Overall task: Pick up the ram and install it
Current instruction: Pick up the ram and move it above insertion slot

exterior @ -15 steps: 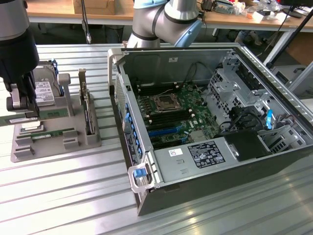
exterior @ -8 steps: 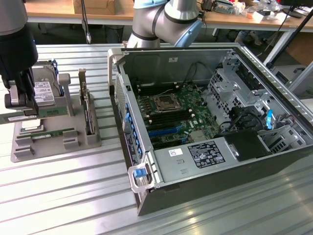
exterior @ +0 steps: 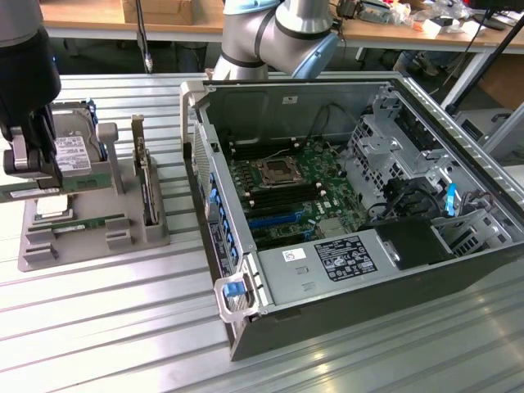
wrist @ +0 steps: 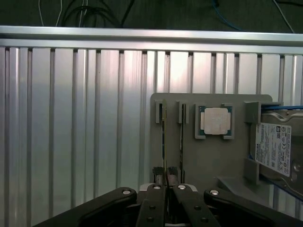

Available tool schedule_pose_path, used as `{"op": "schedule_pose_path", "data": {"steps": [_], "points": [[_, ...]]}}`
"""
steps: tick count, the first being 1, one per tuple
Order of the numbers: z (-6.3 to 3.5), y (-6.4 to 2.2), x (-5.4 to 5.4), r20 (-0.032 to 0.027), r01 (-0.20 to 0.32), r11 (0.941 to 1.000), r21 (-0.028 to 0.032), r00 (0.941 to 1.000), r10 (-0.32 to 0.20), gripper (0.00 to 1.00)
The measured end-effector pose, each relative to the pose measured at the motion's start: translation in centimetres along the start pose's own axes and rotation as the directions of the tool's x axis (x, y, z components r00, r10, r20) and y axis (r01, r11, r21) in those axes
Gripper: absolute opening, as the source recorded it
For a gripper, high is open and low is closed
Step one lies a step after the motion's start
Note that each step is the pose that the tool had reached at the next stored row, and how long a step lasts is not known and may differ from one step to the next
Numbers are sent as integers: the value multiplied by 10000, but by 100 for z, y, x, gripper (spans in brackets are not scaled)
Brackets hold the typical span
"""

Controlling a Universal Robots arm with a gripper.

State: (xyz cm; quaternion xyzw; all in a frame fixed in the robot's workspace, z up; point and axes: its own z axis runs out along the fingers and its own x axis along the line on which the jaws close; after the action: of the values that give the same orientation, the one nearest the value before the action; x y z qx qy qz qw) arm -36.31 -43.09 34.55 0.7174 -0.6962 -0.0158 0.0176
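At the exterior view's left edge, the black gripper (exterior: 31, 182) has its jaws closed on the ram (exterior: 33, 195), a thin green stick held level by its upper edge, so that it hangs straight below the fingertips. The ram sits above the grey tray (exterior: 82, 248) and in front of the hard drive (exterior: 75, 151) standing at the tray's back. A second stick (exterior: 86, 223) lies in a tray slot just lower in the frame. In the wrist view the ram runs edge-on out from between the pinched fingers (wrist: 154, 203), beside the second stick, with a processor chip (wrist: 215, 120) further along. The open computer case (exterior: 246, 106) stands at the exterior view's right, well apart from the ram.
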Motion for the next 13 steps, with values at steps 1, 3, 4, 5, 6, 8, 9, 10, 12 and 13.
{"op": "schedule_pose_path", "data": {"steps": [1,3,4,5,6,8,9,10,12,13], "points": [[-8,0,0,0,0,10000,0,10000,0,12],[-19,1,0,0,0,10000,-1,10000,0,12],[-30,2,0,0,0,10000,-1,10000,0,12],[-44,2,0,-1,0,10000,-1,10000,0,12],[-54,3,0,0,0,10000,-1,10000,0,12],[-83,4,0,0,0,10000,0,10000,0,12],[-94,5,0,0,0,10000,-1,10000,0,12],[-104,5,0,0,0,10000,0,10000,0,12],[-117,6,0,0,-1,10000,0,10000,1,12],[-125,6,0,-1,0,10000,-1,10000,0,12]]}}
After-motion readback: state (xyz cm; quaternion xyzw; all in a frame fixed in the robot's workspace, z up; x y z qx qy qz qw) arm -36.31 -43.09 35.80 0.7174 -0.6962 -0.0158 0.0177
